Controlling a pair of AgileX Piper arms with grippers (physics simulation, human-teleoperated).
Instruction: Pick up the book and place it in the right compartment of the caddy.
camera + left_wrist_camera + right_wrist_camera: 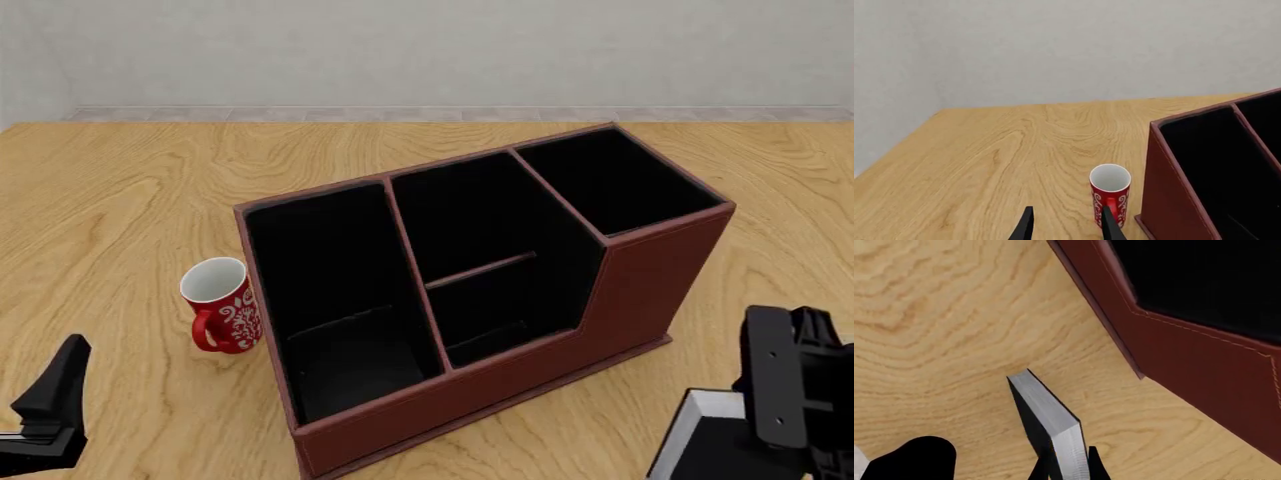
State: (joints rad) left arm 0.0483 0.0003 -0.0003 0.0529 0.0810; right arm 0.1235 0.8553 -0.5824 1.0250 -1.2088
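While the left gripper hangs empty and parted beside the mug, the right gripper clamps the book at lower right, near the caddy.

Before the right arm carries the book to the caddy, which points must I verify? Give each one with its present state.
1. Right gripper closed on the book: ok, fingers on both covers.
2. Book off the table: cannot tell.
3. Right compartment of the caddy free: ok, only black lining shows.
4. Mug away from that compartment: ok, it stands beside the caddy's opposite end.
5. Left gripper out of the way: ok, open, near the mug.
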